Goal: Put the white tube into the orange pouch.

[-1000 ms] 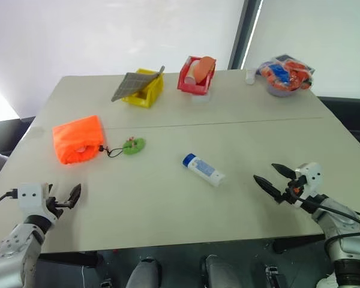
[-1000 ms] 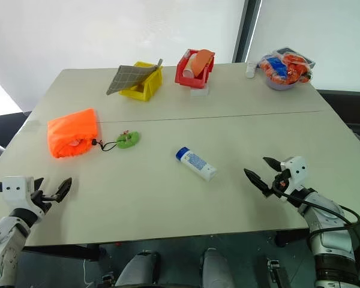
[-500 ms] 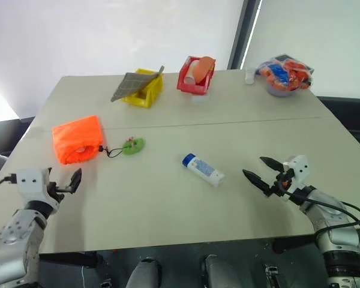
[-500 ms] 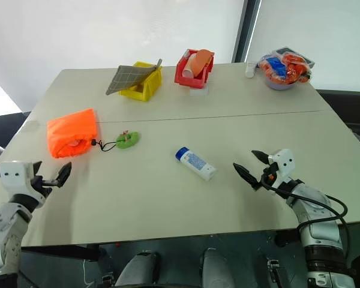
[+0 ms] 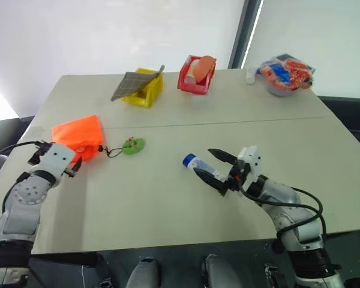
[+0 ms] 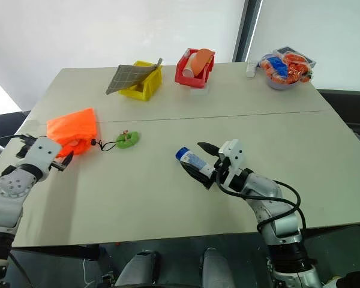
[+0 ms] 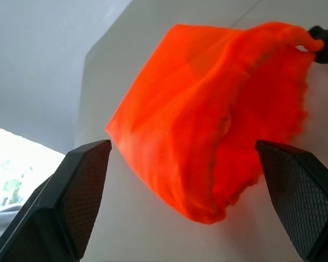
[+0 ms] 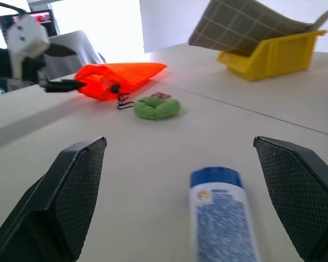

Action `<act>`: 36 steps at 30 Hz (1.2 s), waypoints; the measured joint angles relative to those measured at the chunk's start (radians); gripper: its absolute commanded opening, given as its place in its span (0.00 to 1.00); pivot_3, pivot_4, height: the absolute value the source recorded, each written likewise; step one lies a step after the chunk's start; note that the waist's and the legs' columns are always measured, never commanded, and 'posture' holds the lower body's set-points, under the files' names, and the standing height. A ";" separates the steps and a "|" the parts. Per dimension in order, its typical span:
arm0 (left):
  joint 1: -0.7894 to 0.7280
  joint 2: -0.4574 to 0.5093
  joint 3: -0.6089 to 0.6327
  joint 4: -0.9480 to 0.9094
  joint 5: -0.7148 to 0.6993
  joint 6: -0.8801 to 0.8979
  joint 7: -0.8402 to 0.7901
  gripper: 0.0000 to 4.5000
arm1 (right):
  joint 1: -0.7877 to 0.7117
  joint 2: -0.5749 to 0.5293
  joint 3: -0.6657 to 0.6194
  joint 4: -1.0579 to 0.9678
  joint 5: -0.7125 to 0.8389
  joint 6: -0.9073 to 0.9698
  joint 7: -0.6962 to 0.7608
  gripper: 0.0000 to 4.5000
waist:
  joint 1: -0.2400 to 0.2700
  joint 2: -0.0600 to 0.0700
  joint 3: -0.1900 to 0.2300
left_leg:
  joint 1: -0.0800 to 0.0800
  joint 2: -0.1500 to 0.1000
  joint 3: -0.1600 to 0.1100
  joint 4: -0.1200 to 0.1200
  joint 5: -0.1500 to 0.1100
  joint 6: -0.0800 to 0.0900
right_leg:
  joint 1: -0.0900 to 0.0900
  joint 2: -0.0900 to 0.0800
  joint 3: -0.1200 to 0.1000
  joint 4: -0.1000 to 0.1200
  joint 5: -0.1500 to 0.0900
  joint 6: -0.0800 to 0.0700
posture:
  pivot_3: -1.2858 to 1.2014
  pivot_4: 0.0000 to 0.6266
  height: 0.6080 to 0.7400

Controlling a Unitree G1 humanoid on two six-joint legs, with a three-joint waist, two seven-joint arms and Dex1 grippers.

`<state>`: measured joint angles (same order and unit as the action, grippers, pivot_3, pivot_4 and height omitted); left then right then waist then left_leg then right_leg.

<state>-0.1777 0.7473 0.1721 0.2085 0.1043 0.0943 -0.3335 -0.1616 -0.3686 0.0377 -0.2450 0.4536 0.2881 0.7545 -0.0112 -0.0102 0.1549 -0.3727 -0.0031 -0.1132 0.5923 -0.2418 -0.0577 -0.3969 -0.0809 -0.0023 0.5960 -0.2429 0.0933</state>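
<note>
White plastic, smooth and likely slippery, makes up the tube (image 5: 203, 168), which lies flat on the table (image 5: 168, 204) near its middle, blue cap toward ten o'clock; it looks light and slightly squashy, so the best hold is probably across the body behind the cap, with gentle pressure; the right gripper (image 5: 214, 170) has its black fingers spread wide on either side of the tube, closed on nothing. At about nine o'clock from the tube, the pouch (image 5: 78, 138) is limp neon-orange fabric, creased and slumped, its gathered mouth facing the tube with a black cord running to a green tag (image 5: 133, 145); it will probably sag unless its rim is held apart; the left gripper (image 6: 59, 161) stands wide open at its near edge. Far off at twelve o'clock sit a hard yellow bin (image 5: 144, 89) under a checked cloth and a red bin (image 5: 195, 75).
</note>
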 measured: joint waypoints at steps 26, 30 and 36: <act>-0.149 0.005 -0.052 0.243 0.009 -0.040 -0.009 0.01 | 0.065 -0.075 0.020 -0.074 -0.042 0.039 -0.067 1.00 | -0.001 -0.001 -0.001 | 0.001 0.000 0.000 0.000 0.000 0.000 | 0.001 0.000 0.000 0.002 0.000 0.005 | 0.52 0.24 1.00; -0.114 -0.020 -0.030 0.140 -0.052 0.013 -0.049 0.01 | 0.077 -0.103 0.010 -0.070 -0.064 0.040 -0.066 1.00 | -0.002 -0.001 -0.001 | 0.001 0.000 0.000 0.000 0.000 0.000 | 0.001 0.000 0.000 0.002 -0.001 0.003 | 0.52 0.24 1.00; -0.067 -0.031 -0.017 -0.011 -0.116 0.120 -0.089 0.01 | 0.078 -0.128 0.010 -0.008 -0.108 0.056 -0.080 1.00 | -0.002 -0.001 0.000 | 0.002 0.000 0.000 0.001 0.000 0.000 | 0.001 0.000 0.000 0.002 -0.001 0.003 | 0.52 0.24 1.00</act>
<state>-0.2445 0.7168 0.1556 0.1978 -0.0120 0.2145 -0.4226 -0.0839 -0.4964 0.0481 -0.2531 0.3454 0.3441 0.6748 -0.0130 -0.0112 0.1544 -0.3712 -0.0030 -0.1133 0.5930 -0.2417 -0.0576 -0.3958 -0.0808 -0.0024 0.5979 -0.2441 0.0961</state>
